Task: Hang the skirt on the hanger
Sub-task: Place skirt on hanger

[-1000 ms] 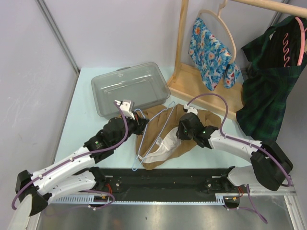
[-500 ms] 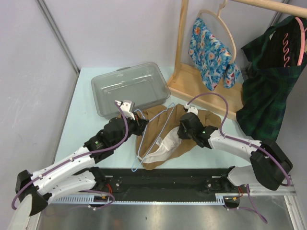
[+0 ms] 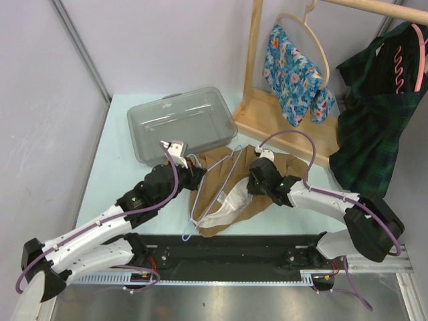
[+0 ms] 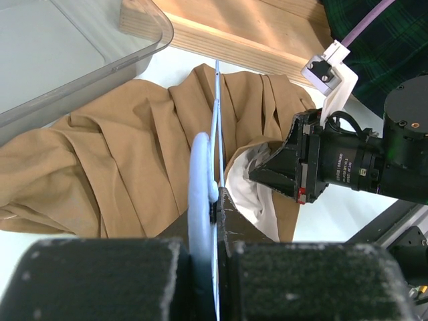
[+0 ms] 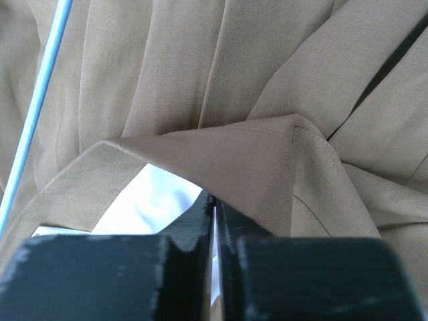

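Well, from where I stand there is one container on the table [image 3: 120, 167]: a clear plastic bin [image 3: 180, 124] at the far left, its bare bottom in plain sight. The brown skirt [image 3: 215, 162] is not in it. It lies crumpled on the tabletop just in front of the bin's right corner, between the two arms, with its white lining [image 4: 251, 194] showing where the waistband is turned back.

One thin wire hanger [image 4: 217, 107] lies across the skirt. The left gripper [image 4: 215, 207] is clenched on that wire, pinching it edge-on between the fingers. The right gripper [image 5: 212, 200] comes in from the other side, its jaws pressed together on the folded edge of the waistband, the tan cloth peaking up just above the fingertips. The two grippers face each other across the garment, close but apart.

Counting the rest: two arms and one wooden rack [image 3: 253, 60] standing at the far right of the table. It carries two more hangers, one wooden [image 3: 321, 47] with a blue floral garment [image 3: 291, 67] draped on it, one pink [image 3: 420, 60] with a dark green plaid garment [image 3: 368, 134] hanging low over the table's right edge. That makes three hangers and three pieces of clothing in all, with only the brown skirt down on the table.
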Controlling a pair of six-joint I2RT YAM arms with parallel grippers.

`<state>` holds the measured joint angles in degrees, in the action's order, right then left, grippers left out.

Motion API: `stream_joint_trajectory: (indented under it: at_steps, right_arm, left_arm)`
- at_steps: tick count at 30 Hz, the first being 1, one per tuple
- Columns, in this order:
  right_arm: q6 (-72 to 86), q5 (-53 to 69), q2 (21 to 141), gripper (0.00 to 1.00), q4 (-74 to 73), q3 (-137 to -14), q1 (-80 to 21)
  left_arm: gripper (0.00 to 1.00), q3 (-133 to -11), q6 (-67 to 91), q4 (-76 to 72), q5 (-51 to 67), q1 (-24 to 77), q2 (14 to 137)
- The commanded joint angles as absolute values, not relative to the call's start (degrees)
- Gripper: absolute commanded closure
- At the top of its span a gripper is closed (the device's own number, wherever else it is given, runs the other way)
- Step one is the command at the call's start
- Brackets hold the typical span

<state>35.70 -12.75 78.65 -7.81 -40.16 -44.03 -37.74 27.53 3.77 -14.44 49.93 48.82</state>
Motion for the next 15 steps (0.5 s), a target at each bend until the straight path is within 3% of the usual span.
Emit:
stream_joint_trajectory:
  at_steps: [1, 15]
  right_arm:
    - [36.39, -15.03, 75.33, 1.00, -8.43, -41.48, -44.38]
    - [35.51, -15.21, 59.94, 1.00, -23.82, -41.40, -37.80]
  left_arm:
    - [1.00, -40.17, 27.60, 2.64, -14.59, 50.36, 47.02]
    - [1.00, -37.27, 20.92, -3.43, -0.53, 50.45, 43.68]
